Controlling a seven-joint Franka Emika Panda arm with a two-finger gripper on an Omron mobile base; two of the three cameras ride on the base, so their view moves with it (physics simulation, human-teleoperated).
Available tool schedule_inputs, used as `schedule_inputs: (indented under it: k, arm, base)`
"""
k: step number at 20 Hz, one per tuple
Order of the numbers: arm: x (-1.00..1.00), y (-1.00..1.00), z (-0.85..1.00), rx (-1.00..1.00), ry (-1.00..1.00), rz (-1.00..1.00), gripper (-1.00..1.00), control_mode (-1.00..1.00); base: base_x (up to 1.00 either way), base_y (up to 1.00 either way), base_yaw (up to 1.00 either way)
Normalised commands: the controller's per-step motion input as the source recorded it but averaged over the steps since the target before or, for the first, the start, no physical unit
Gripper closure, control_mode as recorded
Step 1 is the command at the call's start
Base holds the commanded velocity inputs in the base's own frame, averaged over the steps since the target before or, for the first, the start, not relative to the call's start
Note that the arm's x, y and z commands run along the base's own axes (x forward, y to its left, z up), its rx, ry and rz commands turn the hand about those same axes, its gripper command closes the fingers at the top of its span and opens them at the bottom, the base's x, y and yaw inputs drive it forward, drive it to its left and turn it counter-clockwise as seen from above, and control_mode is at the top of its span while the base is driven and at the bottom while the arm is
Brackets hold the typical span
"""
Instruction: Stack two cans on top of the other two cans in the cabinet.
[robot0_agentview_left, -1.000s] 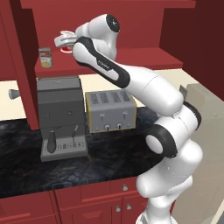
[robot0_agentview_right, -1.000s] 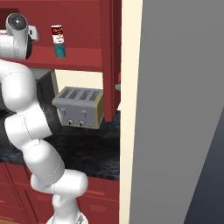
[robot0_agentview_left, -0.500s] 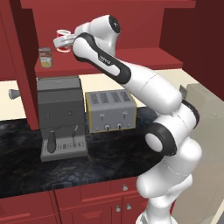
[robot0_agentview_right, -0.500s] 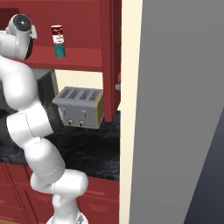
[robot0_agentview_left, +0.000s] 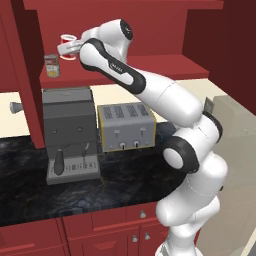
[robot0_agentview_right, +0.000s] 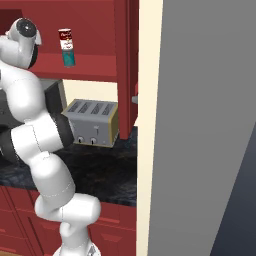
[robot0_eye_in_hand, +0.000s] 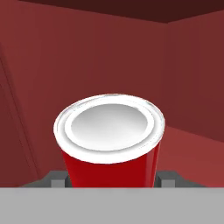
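The jaws pinch a bright red cup with a white top band (robot0_eye_in_hand: 109, 144), held above the shelf of the dark red wooden wall cabinet (robot0_agentview_left: 150, 65). A tan-labelled can (robot0_agentview_left: 51, 65) stands by the shelf's left edge. A dark-red-and-white can (robot0_agentview_right: 65, 39) sits atop a plain teal can (robot0_agentview_right: 69, 57), with open shelf between.

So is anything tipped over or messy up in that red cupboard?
Nothing spilled or tipped. In the cabinet, the tan-labelled can stands upright on the shelf, and the dark red and white can already sits straight on the teal can. The bright red cup is in the air, gripped by the claw.
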Motion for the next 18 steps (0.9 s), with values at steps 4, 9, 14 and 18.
schedule_inputs:
  k: [4,9,14,18]
  arm:
    - [0.03,0.14,0.1,0.0,0.0,0.0,1.0,-1.0]
    - [0.1,0.16,0.1,0.0,0.01,0.0,1.0,-1.0]
    - [0.14,0.16,0.0,0.0,0.0,0.0,1.0,-1.0]
    - [0.14,0.17,0.0,0.0,0.0,0.0,1.0,-1.0]
  base:
    - [0.0,0.0,0.0]
    - [0.0,0.0,0.0]
    - [0.0,0.0,0.0]
    - [0.0,0.0,0.0]
